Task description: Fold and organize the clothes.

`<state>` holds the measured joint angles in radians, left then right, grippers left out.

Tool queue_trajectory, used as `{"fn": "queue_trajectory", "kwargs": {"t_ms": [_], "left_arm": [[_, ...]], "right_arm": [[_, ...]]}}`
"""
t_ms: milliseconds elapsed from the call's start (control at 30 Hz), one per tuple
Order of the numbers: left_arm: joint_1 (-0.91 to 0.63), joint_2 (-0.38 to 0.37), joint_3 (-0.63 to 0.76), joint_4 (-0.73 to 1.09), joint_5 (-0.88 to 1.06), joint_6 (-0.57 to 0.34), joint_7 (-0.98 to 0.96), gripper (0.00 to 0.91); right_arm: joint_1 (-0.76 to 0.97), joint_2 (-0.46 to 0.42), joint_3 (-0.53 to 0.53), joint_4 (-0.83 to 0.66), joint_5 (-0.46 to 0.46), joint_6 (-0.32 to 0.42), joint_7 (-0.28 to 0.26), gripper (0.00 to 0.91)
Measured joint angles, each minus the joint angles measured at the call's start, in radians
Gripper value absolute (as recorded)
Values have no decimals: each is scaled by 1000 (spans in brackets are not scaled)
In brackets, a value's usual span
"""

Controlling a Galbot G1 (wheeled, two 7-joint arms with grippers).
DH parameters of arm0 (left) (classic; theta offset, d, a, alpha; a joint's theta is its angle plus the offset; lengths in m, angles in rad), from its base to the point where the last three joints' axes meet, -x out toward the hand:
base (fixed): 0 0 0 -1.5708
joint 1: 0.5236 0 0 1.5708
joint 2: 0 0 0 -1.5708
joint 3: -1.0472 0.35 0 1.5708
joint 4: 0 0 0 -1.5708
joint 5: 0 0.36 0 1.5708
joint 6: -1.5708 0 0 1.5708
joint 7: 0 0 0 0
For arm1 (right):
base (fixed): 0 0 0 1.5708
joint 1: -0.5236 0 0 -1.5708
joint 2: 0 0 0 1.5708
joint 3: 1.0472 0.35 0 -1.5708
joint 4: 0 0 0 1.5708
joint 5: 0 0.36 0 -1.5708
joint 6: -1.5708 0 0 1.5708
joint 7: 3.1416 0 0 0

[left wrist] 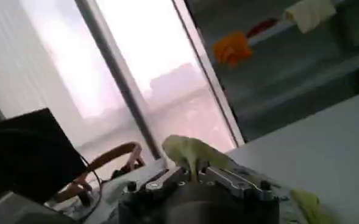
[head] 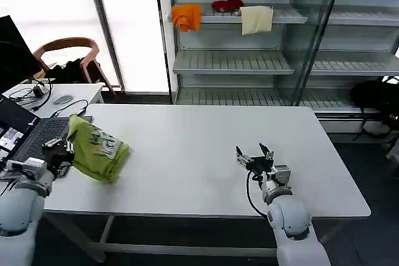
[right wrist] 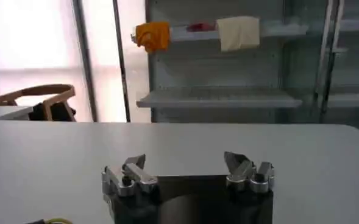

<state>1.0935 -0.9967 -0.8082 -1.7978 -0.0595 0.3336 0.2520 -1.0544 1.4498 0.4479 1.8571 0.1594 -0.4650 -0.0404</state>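
Observation:
The lime yellow-green T-shirt (head: 98, 148) lies bunched in a loose bundle at the left end of the white table (head: 187, 154), a small white print facing up. My left gripper (head: 65, 146) is at the shirt's left edge, shut on a pinch of its fabric. In the left wrist view the green cloth (left wrist: 188, 155) rises from between the closed jaws of that gripper (left wrist: 192, 176). My right gripper (head: 254, 154) rests open above the table's front right part, far from the shirt. The right wrist view has its fingers (right wrist: 132, 172) spread wide over bare tabletop.
An open laptop (head: 25, 132) and cables sit on a side desk just left of the shirt. A wooden chair (head: 70, 54) stands behind it. The rack behind the table holds orange (head: 186, 17), red (head: 227, 5) and cream (head: 256, 19) cloths.

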Motion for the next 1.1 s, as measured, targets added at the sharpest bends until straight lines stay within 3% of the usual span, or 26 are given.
{"fn": "queue_trajectory", "kwargs": {"t_ms": [233,433,967,1100], "left_arm": [[8,74,25,-60,70,32,37,10],[33,70,99,-126,110,70,35,20],[-48,-132,480,-126,51,177,-148,20],[-79,-186,551,-92,38,190,-182,91]], "right_arm": [[-17,-9,14,-1,15,15,-9,907],[-39,-22,36,-11,26,33,-15,907],[-65,-28,56,-4,21,38,-14,907],[-59,-26,48,7,22,33,-16,907]]}}
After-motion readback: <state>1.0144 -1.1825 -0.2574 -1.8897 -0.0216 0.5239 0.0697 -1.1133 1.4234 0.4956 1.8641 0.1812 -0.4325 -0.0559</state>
